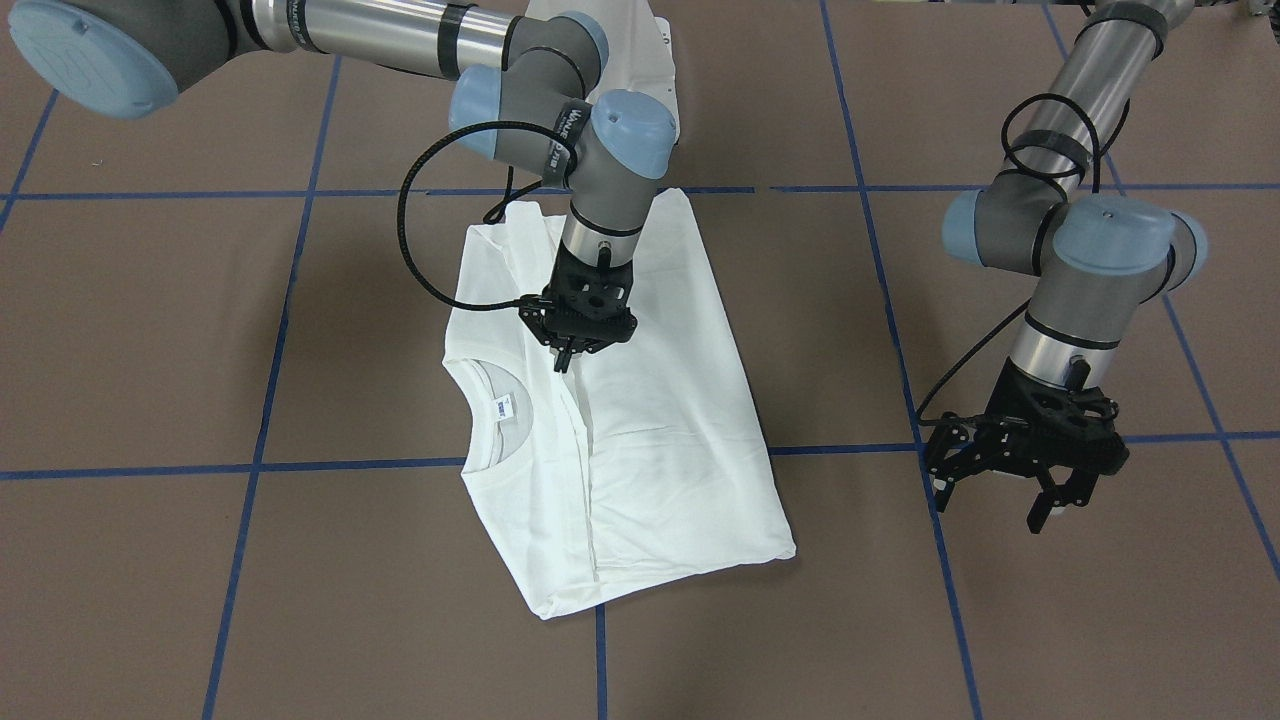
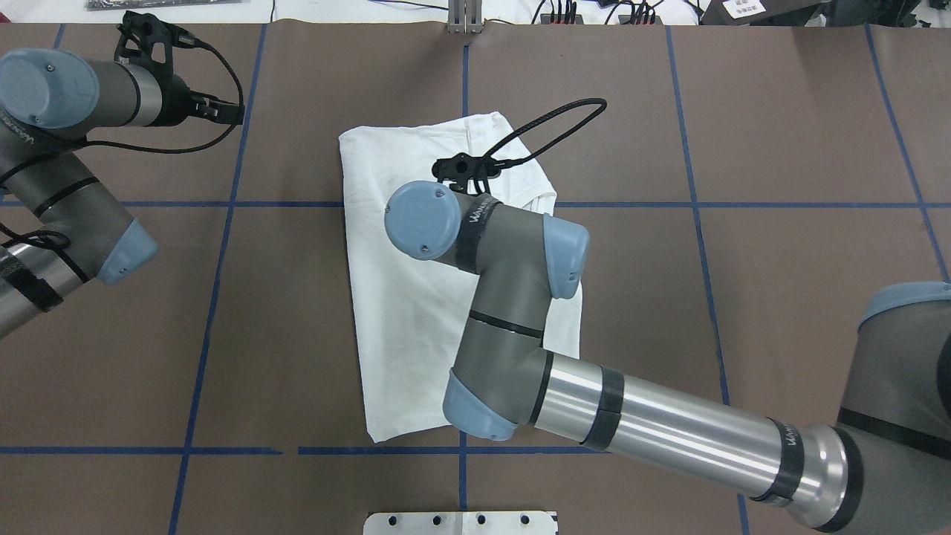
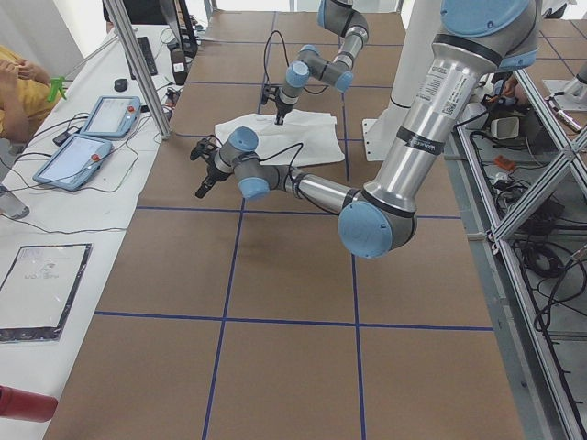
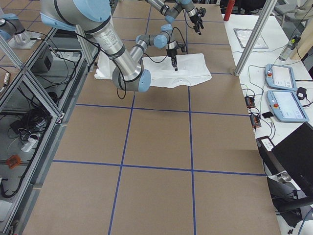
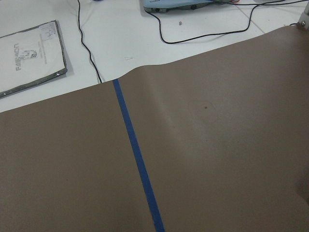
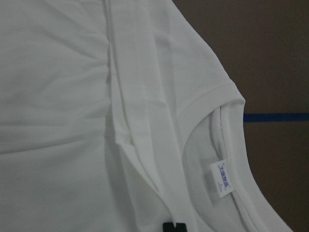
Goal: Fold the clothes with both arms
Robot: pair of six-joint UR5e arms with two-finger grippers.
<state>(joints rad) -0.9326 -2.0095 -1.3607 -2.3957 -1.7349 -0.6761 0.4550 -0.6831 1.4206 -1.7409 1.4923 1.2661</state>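
The white T-shirt lies folded into a long panel at the middle of the counter. Its long axis runs from the top centre of the front-facing frame down toward the lower centre, leaning right, and the collar opens at its left edge. The right tool stands on it just above the collar, fingers pressed together at a lengthwise fold edge; whether cloth sits between them I cannot tell. The left tool hangs spread over bare counter at lower right, well apart, with the shirt to its left. The right arm is clearly nearer, so the next fold likely needs the right alone
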